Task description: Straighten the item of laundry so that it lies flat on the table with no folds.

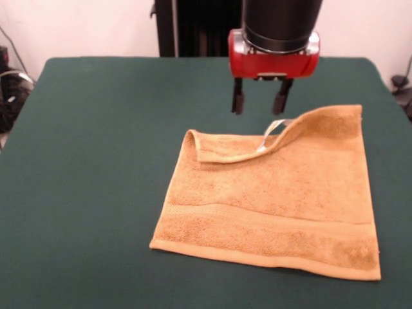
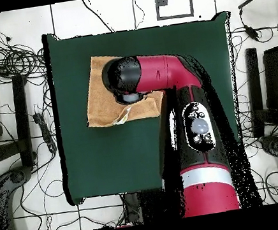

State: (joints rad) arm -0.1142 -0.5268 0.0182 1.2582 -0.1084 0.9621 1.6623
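The golden-orange towel lies on the dark green table, mostly flat, with a woven border band across its near part. Its far edge is folded over toward the near side, and a small white tag shows under the raised fold. My gripper hangs open just above that folded far edge, with nothing between its fingers. In the overhead view the towel sits near the table's upper left, and the arm's red and black wrist covers its right part and the gripper.
The red arm reaches over the table's right-hand half in the overhead view. Cables and dark stands lie on the floor on both sides of the table.
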